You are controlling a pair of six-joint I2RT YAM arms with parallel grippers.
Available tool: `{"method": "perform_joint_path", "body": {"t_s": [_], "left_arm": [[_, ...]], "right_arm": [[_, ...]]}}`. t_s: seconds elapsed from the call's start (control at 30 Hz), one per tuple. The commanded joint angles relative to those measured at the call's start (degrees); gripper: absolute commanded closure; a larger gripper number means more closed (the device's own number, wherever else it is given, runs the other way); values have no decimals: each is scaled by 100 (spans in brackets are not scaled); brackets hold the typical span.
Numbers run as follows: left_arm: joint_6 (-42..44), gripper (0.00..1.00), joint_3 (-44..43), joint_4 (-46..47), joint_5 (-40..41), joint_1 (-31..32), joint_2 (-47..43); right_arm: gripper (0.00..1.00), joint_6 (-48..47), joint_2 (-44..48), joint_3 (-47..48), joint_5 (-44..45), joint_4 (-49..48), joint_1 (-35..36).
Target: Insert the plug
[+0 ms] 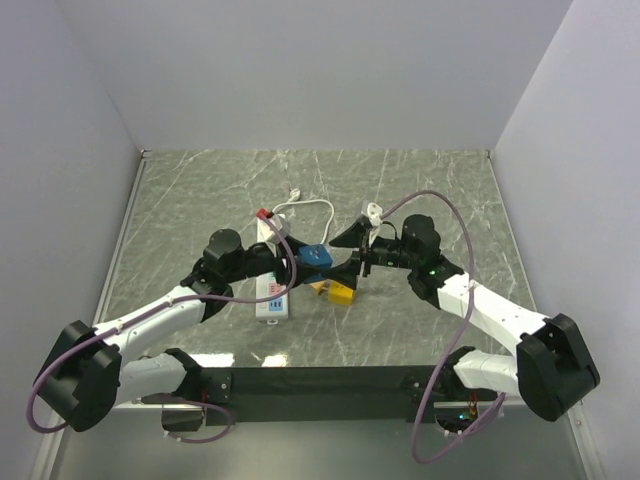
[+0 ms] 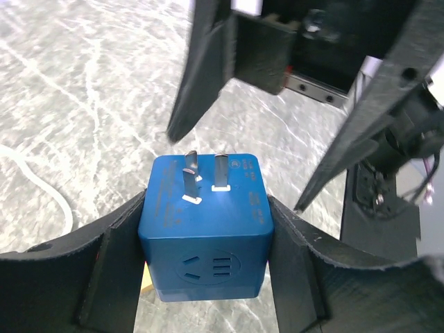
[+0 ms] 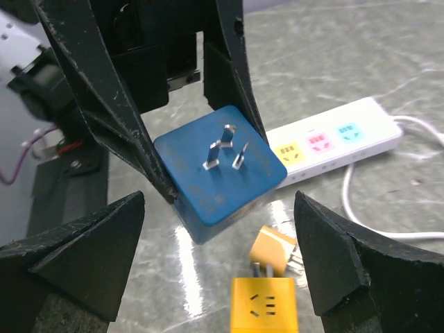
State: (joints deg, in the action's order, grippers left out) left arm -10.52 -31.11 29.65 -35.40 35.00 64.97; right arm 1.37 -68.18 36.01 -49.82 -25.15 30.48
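Plug (image 3: 222,166) of glossy blue plastic, a squat cube with rounded edges. It sits clamped between the two black fingers of the left gripper (image 2: 206,239), which press on its opposite side walls. Three flat metal blades stand on one face; from the left wrist that face points up and away, and faint printing runs along its edges. The side wall turned toward that camera carries a round embossed mark with short bars inside it.

The plug is held up off the grey marbled table (image 1: 400,190), near the middle of it. It is just right of the white power strip (image 3: 333,139), whose sockets are tinted yellow, pink and blue. A yellow adapter (image 3: 263,302) lies on the table close below the plug, on its near side.

The right gripper (image 3: 218,215) faces the bladed side with its fingers spread wide. One fingertip stands on each side of the cube, both clear of it. A white cable (image 1: 310,205) loops off the far end of the strip.
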Motion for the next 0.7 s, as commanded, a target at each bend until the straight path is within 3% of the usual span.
{"method": "perform_joint_path", "body": {"t_s": [0.0, 0.2, 0.37, 0.67], "left_arm": [[-494, 100, 79, 717, 340, -107, -221], [-1642, 100, 255, 1629, 709, -450, -345], [-2855, 100, 281, 2544, 902, -451, -134], [-4334, 100, 501, 4002, 1457, -284, 217]], "right_arm": [[6, 153, 261, -155, 640, -579, -16], [4, 531, 498, -761, 1641, -1640, 37], [4, 435, 824, -1491, 2810, -2941, 844], [4, 778, 579, -2072, 4252, -5078, 1408]]}}
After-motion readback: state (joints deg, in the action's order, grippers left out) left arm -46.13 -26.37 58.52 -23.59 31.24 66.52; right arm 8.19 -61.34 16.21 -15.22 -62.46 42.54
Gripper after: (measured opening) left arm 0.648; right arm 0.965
